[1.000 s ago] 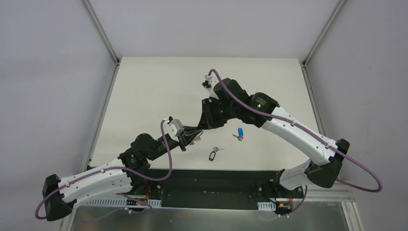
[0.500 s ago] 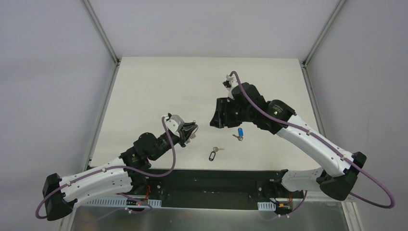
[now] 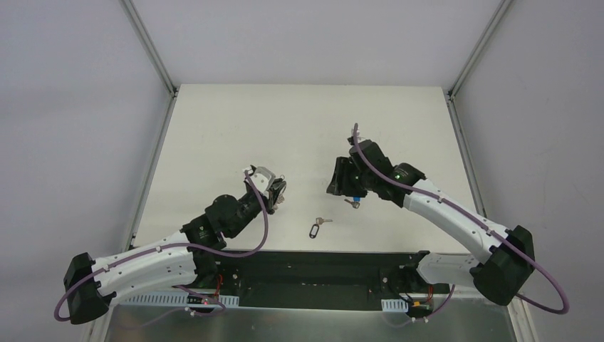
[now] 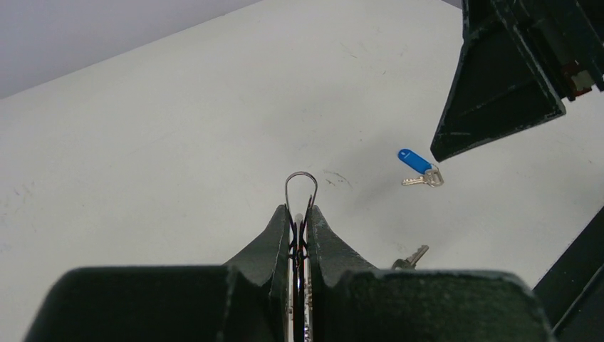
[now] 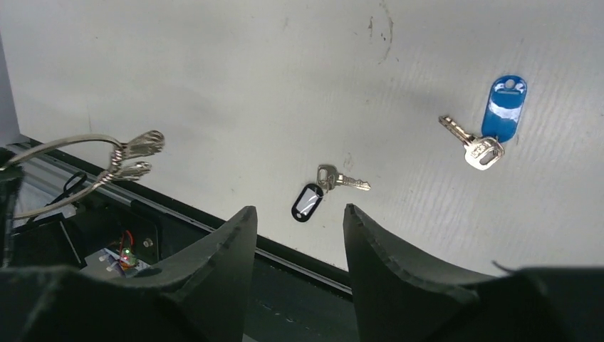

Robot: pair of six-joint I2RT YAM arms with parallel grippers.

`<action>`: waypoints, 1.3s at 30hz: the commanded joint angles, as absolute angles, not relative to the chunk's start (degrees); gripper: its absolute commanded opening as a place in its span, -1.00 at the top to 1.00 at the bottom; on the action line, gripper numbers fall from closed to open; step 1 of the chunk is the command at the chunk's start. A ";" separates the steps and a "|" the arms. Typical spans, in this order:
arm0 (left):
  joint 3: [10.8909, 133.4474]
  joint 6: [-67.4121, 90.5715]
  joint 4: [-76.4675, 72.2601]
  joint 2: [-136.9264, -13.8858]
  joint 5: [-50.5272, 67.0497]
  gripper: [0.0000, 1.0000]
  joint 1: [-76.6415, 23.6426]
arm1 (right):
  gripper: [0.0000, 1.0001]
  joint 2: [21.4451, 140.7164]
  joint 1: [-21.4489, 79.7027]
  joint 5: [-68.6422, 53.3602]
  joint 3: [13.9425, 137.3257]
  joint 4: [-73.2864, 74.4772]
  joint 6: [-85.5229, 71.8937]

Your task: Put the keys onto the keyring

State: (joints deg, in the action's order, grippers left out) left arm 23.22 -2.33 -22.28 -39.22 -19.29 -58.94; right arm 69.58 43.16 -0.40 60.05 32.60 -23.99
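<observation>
Silver wire of the keyring (image 4: 300, 187) pokes out as a narrow loop from between the left jaws, which are pressed together on it and hold it up off the surface (image 4: 178, 128). In the right wrist view, small metal fittings (image 5: 142, 144) hang on the ring where it leaves that grip. The right jaws are spread and hold nothing. They hang above the surface close to the blue key (image 5: 498, 114), which lies flat with its silver blade joined to a blue tag. The black key (image 5: 308, 202) also lies flat, nearer the arms' bases and apart from the blue one. Neither key is on the ring.

The step in hand looks like fetching the black key. It is thin and lies flush on the surface, so the right jaws probably need to come down straight over it, tips almost touching the surface, and close across the blade rather than the tag. That leaves the hole in the key's head free for the wire. A grip on the tag alone would likely let the key swing. I cannot tell where the ring opens, so the left arm should keep the loop steady and turned toward the right arm.

The blue tag has a white window with a few dark marks, too small to read. The black tag's pale window looks blank. No brand shows.
</observation>
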 commanded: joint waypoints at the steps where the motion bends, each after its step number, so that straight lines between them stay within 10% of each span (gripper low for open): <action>1: 25.00 -2.47 -25.15 -39.83 -22.54 1.00 -59.29 | -0.01 70.30 43.42 1.67 53.68 27.14 -26.18; 39: 24.08 -0.89 -26.24 -40.33 -23.93 1.00 -59.24 | 0.30 82.48 51.89 -4.07 40.03 8.69 -56.26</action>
